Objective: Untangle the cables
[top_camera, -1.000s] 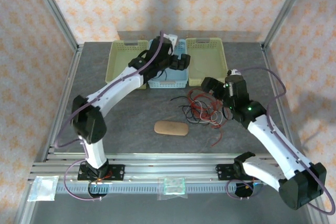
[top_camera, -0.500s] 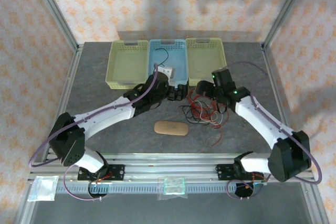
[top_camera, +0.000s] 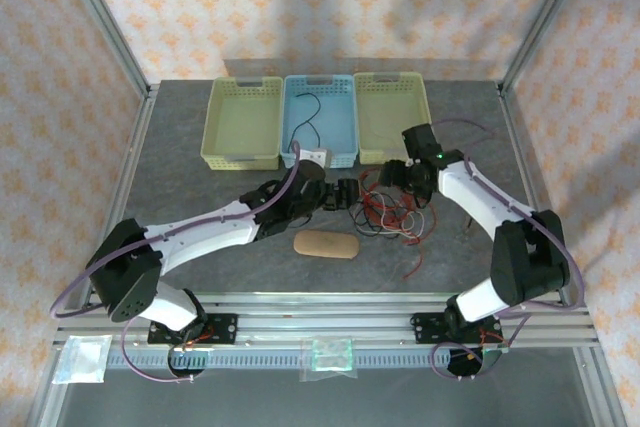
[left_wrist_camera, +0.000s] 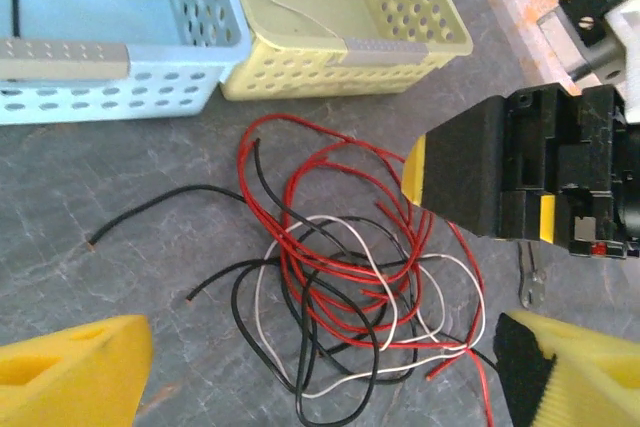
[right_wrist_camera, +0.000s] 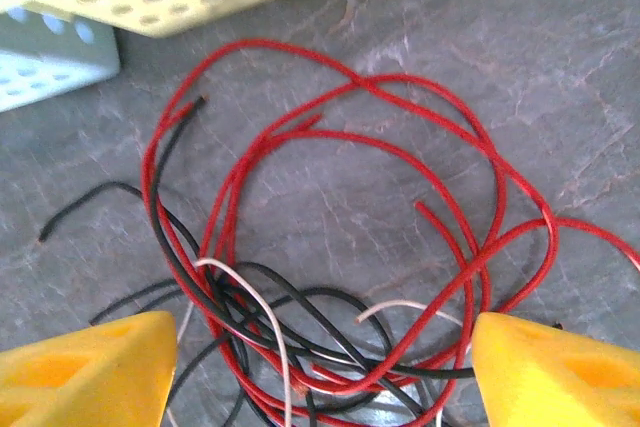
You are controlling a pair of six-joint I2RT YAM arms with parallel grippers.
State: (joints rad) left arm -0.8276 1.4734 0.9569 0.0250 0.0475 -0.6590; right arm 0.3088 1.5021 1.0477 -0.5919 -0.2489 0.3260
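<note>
A tangle of thin red, black and white cables (top_camera: pixel 388 209) lies on the grey table in front of the baskets. In the left wrist view the cables (left_wrist_camera: pixel 340 277) loop over each other between my yellow fingertips. My left gripper (top_camera: pixel 345 195) is open at the tangle's left edge. My right gripper (top_camera: pixel 398 177) is open just above the tangle's far right side. In the right wrist view red loops and black and white strands (right_wrist_camera: pixel 330 277) spread between its fingertips. One black cable (top_camera: pixel 308 112) lies inside the blue basket (top_camera: pixel 320 152).
Two yellow-green baskets (top_camera: pixel 243 125) (top_camera: pixel 392 112) flank the blue one at the back. A tan oval pad (top_camera: pixel 326 244) lies in front of the tangle. A loose red strand (top_camera: pixel 413 269) lies toward the near right.
My left arm swung down from the blue basket to the tangle's left side. My right gripper moved down over the tangle. A black cable still lies in the blue basket.
</note>
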